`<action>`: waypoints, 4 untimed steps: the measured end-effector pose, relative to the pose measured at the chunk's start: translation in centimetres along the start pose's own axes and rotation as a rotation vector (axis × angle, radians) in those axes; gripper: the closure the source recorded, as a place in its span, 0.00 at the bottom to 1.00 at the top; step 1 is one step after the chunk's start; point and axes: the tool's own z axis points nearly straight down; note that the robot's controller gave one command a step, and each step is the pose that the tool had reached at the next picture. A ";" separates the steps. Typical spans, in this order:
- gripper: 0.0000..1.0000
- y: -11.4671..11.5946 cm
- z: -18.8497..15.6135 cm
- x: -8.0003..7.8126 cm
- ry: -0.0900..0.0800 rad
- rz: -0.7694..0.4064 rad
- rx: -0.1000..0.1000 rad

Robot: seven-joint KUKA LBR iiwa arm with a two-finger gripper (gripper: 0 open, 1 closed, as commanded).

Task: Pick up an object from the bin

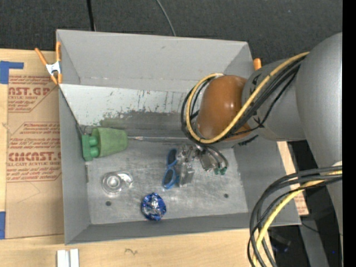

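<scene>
One hand (187,164) low over blue item (170,172)

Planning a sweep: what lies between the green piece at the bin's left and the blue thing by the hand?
A clear round piece: in the camera view it sits on the bin floor on the way from the green piece to the blue thing.

Bin (150,54) — scuffed grey metal; green cup (104,143) — matt plastic.

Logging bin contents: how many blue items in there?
2. A blue crumpled ball low in the view, by the bin wall; a blue elongated piece mid-floor, just left of the gripper. The arm covers part of the floor, so more may be hidden.
</scene>
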 end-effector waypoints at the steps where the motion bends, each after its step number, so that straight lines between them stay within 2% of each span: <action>1: 1.00 6.1 0.7 -1.1 -0.001 -0.472 0.000; 2: 1.00 7.1 -17.2 -1.9 -0.003 -0.762 -0.001; 3: 1.00 9.4 -5.4 0.7 0.012 -0.931 -0.010; 4: 0.00 9.3 -5.7 0.5 0.005 -0.929 -0.007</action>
